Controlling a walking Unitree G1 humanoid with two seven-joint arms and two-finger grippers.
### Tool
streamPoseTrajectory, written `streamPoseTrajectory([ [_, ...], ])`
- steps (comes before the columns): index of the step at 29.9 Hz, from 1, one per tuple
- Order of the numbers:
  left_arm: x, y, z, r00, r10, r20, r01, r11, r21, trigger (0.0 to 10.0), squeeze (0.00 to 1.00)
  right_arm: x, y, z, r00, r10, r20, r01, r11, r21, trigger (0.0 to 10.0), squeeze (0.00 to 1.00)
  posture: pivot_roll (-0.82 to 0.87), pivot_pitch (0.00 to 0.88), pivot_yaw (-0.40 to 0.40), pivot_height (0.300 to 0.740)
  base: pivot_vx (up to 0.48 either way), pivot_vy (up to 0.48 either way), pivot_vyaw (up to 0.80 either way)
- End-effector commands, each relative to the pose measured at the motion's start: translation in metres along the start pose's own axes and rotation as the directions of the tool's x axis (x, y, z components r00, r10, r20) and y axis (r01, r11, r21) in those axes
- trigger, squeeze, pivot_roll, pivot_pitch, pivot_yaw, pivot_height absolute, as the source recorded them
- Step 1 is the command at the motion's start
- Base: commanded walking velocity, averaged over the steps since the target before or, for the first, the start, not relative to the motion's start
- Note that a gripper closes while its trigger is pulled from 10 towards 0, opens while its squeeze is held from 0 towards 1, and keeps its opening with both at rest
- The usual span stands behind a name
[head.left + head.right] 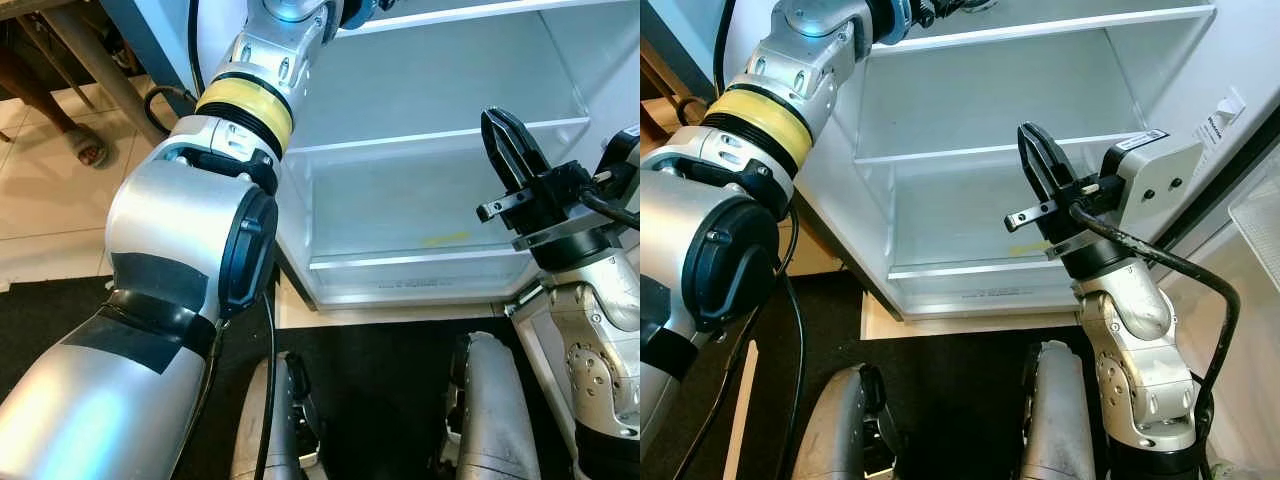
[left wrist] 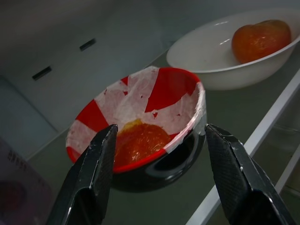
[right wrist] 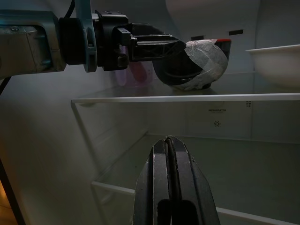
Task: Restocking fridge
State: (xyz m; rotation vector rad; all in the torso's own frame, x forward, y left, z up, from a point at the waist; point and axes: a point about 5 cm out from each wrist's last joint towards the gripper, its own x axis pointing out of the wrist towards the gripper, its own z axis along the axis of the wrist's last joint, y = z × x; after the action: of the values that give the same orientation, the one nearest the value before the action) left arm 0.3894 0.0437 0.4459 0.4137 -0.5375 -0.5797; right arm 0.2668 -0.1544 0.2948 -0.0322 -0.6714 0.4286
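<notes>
We note the left gripper [image 2: 157,173] released, fingers spread either side of the red-and-white bowl [image 2: 140,124] on the fridge's glass shelf [image 3: 187,97]; white bowl [image 2: 234,51] beyond. Right gripper [image 3: 171,140] clenched, below.

Pale beige floor tiles [image 1: 40,215] fill the upper left of the left eye view, running down to a black mat [image 1: 40,320] that spreads across the lower part of the frame; a wooden furniture leg [image 1: 95,70] slants through the top left corner, and beside it a person's foot in a sandal [image 1: 85,145] rests on the tiles; a thin black cable [image 1: 165,95] loops near the blue-grey panel [image 1: 150,40] at the upper left; a strip of light wood flooring [image 1: 960,322] crosses the middle of the right eye view; daylight falls evenly on the tiles, while the mat stays dark
</notes>
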Motion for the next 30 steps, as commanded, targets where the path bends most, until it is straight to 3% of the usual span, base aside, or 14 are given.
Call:
streamPoseTrajectory([
  [1,0.002,0.000,0.013,0.999,-0.015,0.035,0.014,0.999,0.037,10.0,0.00,0.000,0.005,0.002,1.000,0.018,0.012,-0.018,1.000,0.012,10.0,0.00,-0.10,0.413,0.181,0.555,0.000,0.000,0.00],
  [9,0.001,0.002,0.017,0.998,-0.019,0.063,0.018,1.000,0.022,10.0,0.00,0.000,0.005,0.003,1.000,0.022,0.014,-0.023,1.000,0.013,10.0,0.00,-0.10,0.407,0.180,0.555,0.000,0.000,0.00],
  [30,-0.008,0.005,-0.008,0.997,-0.026,0.077,0.033,0.995,-0.091,10.0,0.00,0.008,0.005,0.010,0.997,0.056,0.058,-0.056,0.998,0.003,10.0,0.00,-0.10,0.385,0.160,0.555,0.000,0.000,0.00],
])
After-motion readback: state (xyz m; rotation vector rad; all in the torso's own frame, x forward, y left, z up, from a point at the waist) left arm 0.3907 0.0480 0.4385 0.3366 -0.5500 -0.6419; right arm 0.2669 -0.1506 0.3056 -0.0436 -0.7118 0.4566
